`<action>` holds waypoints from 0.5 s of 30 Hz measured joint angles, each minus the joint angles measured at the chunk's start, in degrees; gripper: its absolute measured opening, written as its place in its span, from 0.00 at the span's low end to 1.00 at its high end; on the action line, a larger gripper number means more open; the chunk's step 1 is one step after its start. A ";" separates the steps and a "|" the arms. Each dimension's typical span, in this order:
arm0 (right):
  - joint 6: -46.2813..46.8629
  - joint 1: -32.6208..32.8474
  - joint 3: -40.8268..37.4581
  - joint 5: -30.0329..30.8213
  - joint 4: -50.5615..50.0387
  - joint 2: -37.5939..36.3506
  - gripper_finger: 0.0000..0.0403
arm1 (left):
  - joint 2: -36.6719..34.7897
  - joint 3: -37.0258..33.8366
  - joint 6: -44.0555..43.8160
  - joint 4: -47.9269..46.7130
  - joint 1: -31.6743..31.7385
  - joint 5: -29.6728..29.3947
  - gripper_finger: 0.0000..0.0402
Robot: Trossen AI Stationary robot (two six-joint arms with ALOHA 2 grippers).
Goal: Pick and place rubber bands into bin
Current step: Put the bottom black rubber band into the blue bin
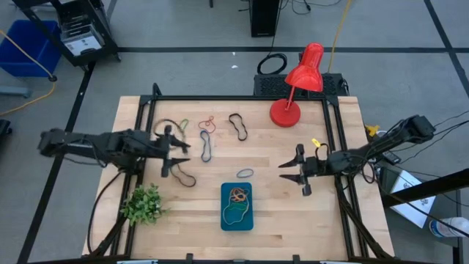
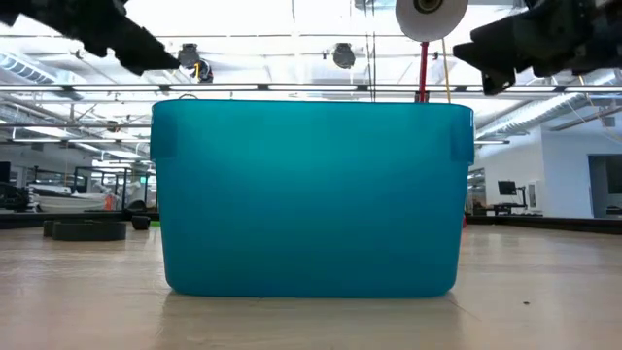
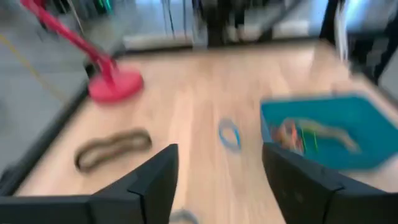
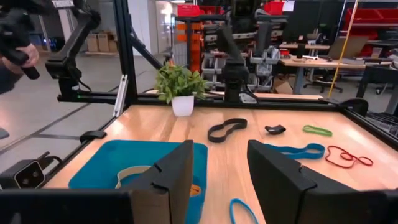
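Note:
The teal bin (image 1: 237,220) stands near the table's front edge with several rubber bands (image 1: 238,196) lying in it. More rubber bands lie flat on the table: a small blue one (image 1: 245,173), a black one (image 1: 238,126), a red one (image 1: 207,123), a dark blue one (image 1: 206,145) and a black one (image 1: 185,177). My left gripper (image 1: 183,155) hangs open above the table's left part, left of the dark blue band, with nothing between its fingers (image 3: 219,149). My right gripper (image 1: 282,171) hangs open right of the small blue band and holds nothing (image 4: 219,146).
A red desk lamp (image 1: 293,92) stands at the far right of the table. A small green plant (image 1: 143,204) stands at the near left. In the low view the bin's wall (image 2: 311,194) fills the middle. A black frame (image 1: 242,98) runs along the table's edges.

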 joint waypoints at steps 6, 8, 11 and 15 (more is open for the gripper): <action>0.21 -0.02 -1.79 0.07 1.61 -0.62 0.37 | 16.24 8.64 -7.09 -16.46 -5.58 -3.28 0.42; 0.76 -0.01 -1.79 0.07 1.55 -0.62 0.37 | 20.46 9.38 -10.02 -18.24 -6.96 -2.96 0.38; 1.24 0.00 -1.79 0.07 1.55 -0.62 0.36 | 26.20 9.17 -11.96 -19.61 -8.75 -1.66 0.34; 1.25 0.00 -1.79 0.07 1.55 -0.62 0.37 | 32.98 9.15 -11.92 -20.92 -10.81 -1.71 0.31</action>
